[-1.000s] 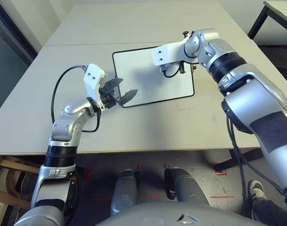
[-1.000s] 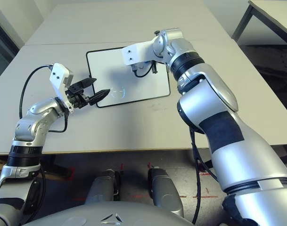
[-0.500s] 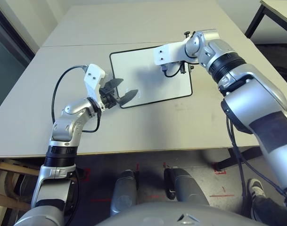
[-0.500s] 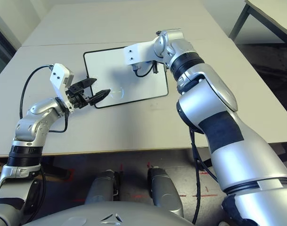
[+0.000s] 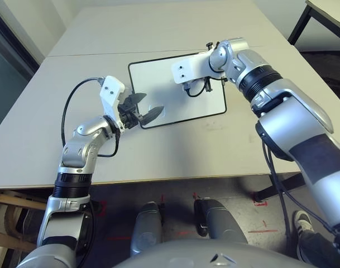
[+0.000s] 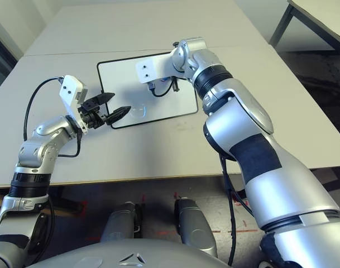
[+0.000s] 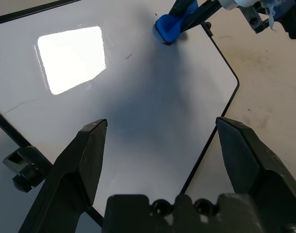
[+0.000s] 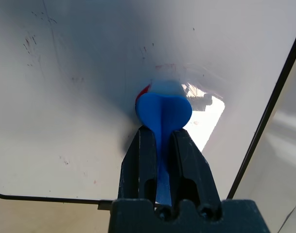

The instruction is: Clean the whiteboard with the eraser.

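Note:
The whiteboard [image 5: 158, 81] lies flat on the grey table, white with a thin black frame. My right gripper [image 8: 162, 133] is shut on the blue eraser [image 8: 163, 109] and presses it onto the board's right part. A small red smear [image 8: 142, 92] shows at the eraser's tip, with faint specks around it. From the left wrist view, the eraser [image 7: 168, 26] sits on the glossy surface beyond my left gripper [image 7: 160, 126]. That left gripper [image 5: 143, 109] is open and holds nothing, hovering over the board's near-left corner.
The grey table [image 5: 175, 151] has bare room around the board, and its front edge runs near my body. A black cable [image 5: 65, 114] loops off my left forearm. Another table's corner [image 5: 326, 11] stands at the far right.
My right gripper has slid the eraser to the left across the board. The left arm has stayed put.

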### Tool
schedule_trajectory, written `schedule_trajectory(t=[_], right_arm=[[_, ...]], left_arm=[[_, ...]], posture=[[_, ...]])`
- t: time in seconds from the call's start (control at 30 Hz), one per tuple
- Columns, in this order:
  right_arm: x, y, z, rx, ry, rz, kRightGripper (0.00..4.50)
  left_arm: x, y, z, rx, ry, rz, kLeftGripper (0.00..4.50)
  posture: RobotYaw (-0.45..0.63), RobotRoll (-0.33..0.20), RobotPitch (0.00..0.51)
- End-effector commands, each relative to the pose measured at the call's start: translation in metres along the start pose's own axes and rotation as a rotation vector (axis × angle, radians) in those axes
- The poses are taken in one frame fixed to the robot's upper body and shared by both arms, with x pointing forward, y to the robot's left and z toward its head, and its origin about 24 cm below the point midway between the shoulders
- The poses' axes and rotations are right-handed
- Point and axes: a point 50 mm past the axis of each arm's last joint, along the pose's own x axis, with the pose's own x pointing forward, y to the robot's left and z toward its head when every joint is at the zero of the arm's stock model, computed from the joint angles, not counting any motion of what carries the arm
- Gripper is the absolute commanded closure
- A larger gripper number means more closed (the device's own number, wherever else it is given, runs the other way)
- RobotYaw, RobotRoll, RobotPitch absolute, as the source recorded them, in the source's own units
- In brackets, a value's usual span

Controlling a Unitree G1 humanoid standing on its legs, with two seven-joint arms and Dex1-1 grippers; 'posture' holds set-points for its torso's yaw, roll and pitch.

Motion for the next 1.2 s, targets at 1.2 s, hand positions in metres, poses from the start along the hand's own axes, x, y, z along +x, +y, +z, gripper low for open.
schedule_trajectory(t=[1.2], right_arm=[[-0.008,0.002,-0.05,0.063,0.168,-0.054,4.38]], left_arm=[[0.0,0.0,0.0,0.01,0.006,-0.002,0.0]], posture=[[-0.01,0.0,0.084]])
